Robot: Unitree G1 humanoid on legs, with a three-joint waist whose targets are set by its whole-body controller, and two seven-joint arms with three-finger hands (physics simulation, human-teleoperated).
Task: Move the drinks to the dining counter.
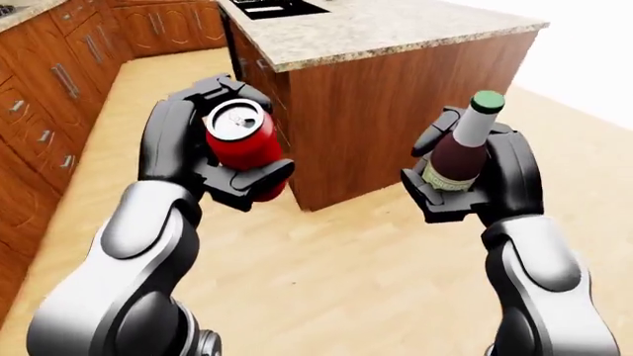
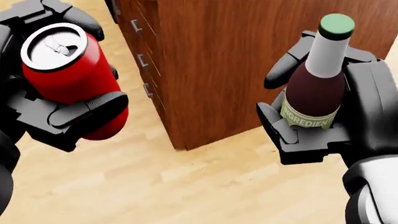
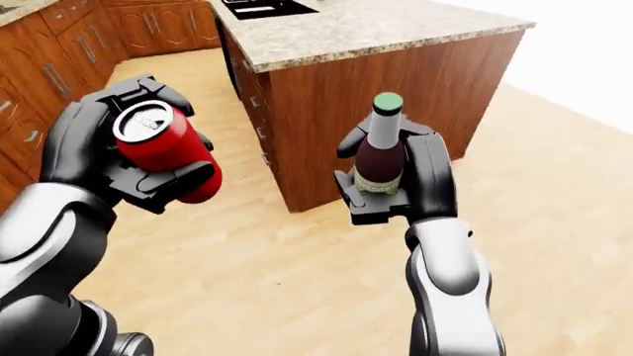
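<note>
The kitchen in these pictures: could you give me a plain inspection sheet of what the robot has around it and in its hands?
Surface: speckled stone-topped wooden island counter, a dark inset at its top-left end.
Job's things: red aluminium drink can and dark glass bottle with a green cap, both carried above the floor.
Clutter: nothing seen.
Grippers: left hand and right hand, fingers closed round can and bottle.
Cables: nothing seen.
Surroundings: light wood plank floor; brown wooden wall cabinets at left.

I've got a red can (image 2: pixel 68 70) tilted, silver top with pull tab facing up, at head view left. On the right, a dark bottle (image 2: pixel 318 79) stands upright, green cap, pale green label reading "INGREDIENTS".
</note>
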